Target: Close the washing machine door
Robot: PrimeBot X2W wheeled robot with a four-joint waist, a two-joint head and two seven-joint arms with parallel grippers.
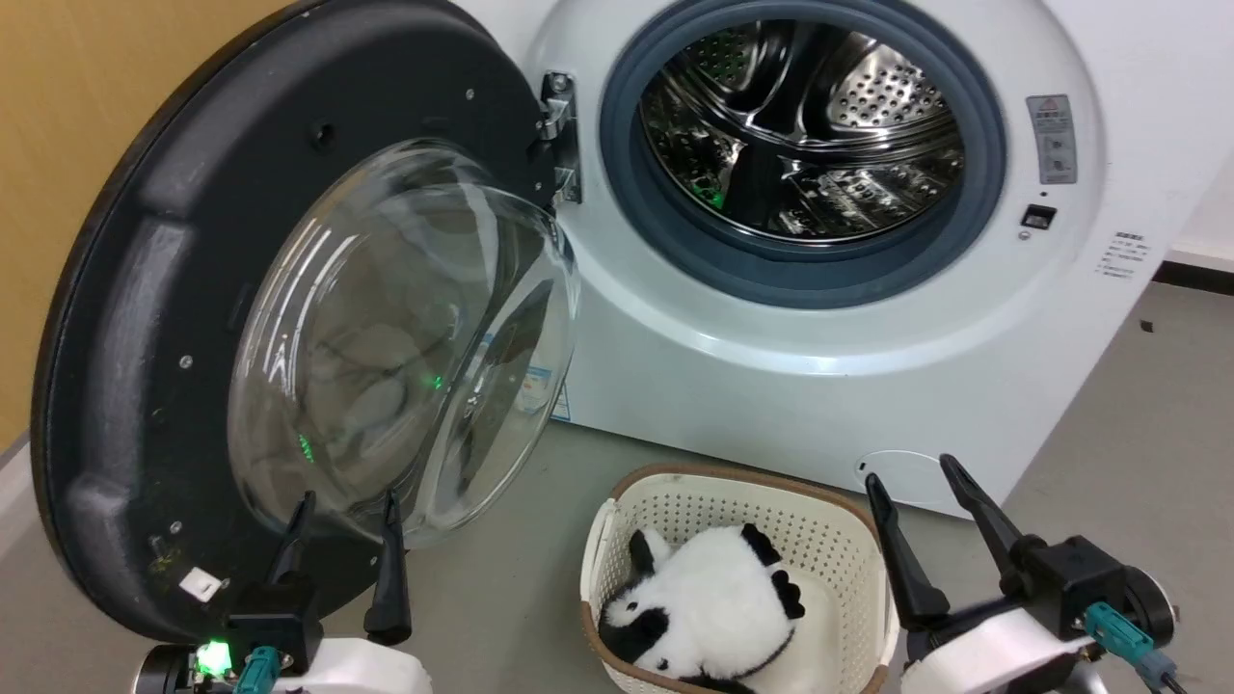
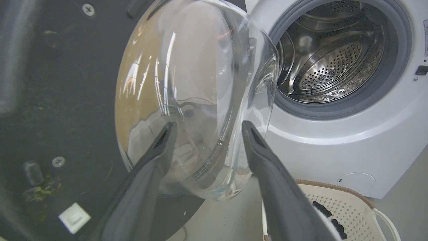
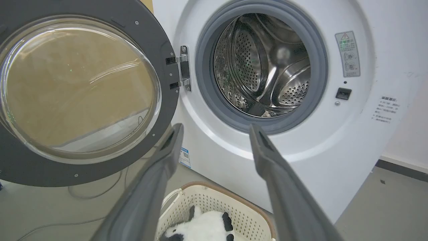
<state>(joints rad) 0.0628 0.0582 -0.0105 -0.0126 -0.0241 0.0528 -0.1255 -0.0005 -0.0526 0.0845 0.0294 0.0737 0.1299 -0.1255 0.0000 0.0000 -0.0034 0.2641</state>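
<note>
You have bright, even light and soft shadows. Glare streaks the glass window (image 1: 405,337) of the washing machine door (image 1: 125,318) and the steel drum (image 1: 800,125). The left wrist view blurs at its left edge.

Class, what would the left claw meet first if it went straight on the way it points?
Probably the glass window of the door, bulging just ahead of the left claw; depth is unclear.
</note>
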